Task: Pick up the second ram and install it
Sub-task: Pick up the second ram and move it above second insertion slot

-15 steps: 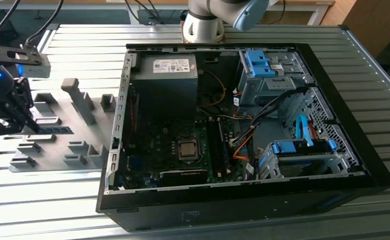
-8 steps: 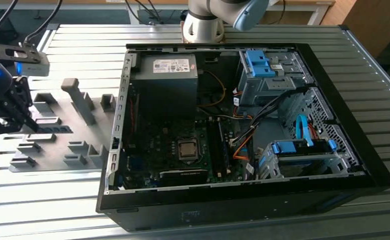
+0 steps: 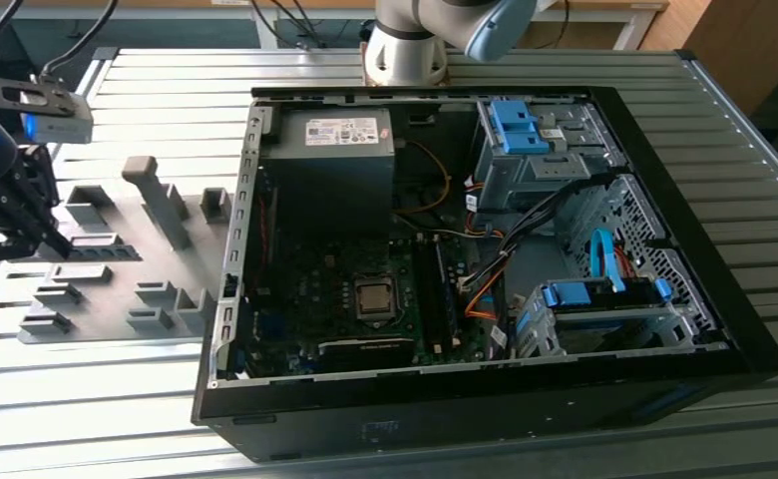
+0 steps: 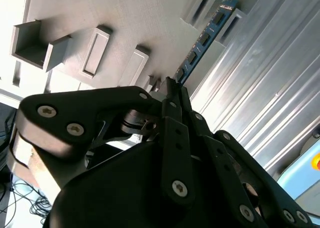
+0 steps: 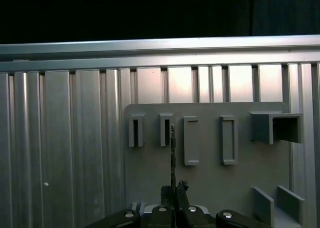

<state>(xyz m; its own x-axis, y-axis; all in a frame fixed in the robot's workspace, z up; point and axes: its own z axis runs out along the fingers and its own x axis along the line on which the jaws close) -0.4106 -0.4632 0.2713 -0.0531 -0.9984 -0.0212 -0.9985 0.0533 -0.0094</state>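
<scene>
Ribbed metal table [image 3: 163, 80], with a grey holder plate [image 5: 210, 183] beside an open computer case [image 3: 708, 329].
The gripper [image 4: 171, 83] is clamped on the second ram [image 4: 202, 40], which hangs over the plate's slots, well apart from the case. The pickup looks done; installing it is left.

second ram [image 4: 204, 40] in end effector [image 4: 172, 85] over tray [image 4: 145, 17]

Exterior view: bright, glare on ribbed table [image 3: 163, 90]; computer case [image 3: 429, 419] interior shadowed. First wrist view: dim, black beyond table edge. Second wrist view: gripper [image 4: 172, 86] dark, backlit.
</scene>
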